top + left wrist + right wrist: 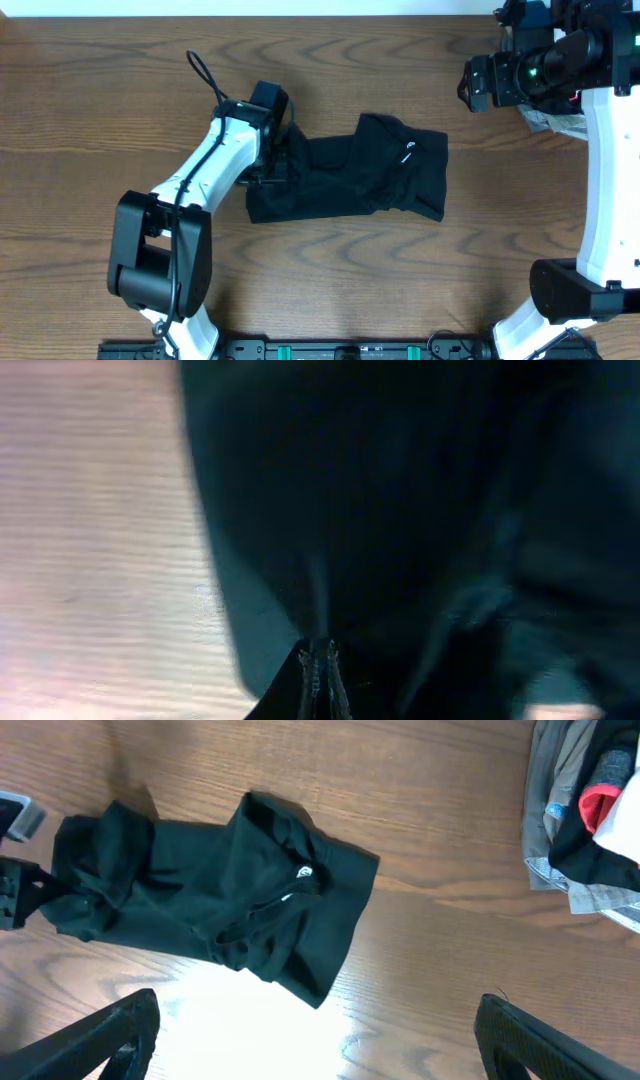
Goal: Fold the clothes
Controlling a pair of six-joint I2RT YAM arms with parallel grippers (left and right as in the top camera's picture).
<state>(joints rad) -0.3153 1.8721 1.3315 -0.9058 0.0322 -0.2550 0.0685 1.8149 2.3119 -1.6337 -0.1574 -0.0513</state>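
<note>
On the wooden table (pixel 100 80) lies the T-shirt (pixel 350 180).

Left gripper (pixel 322 665) jaws nearly closed, though blurred, buried in black T-shirt (pixel 400 510). Lost garment heap (pixel 590 810) past edge at two o'clock.

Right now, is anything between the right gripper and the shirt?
Nothing visible. Only bare table shows between the open right gripper and the shirt. The heap lies on the gripper's other side, away from that path.
</note>
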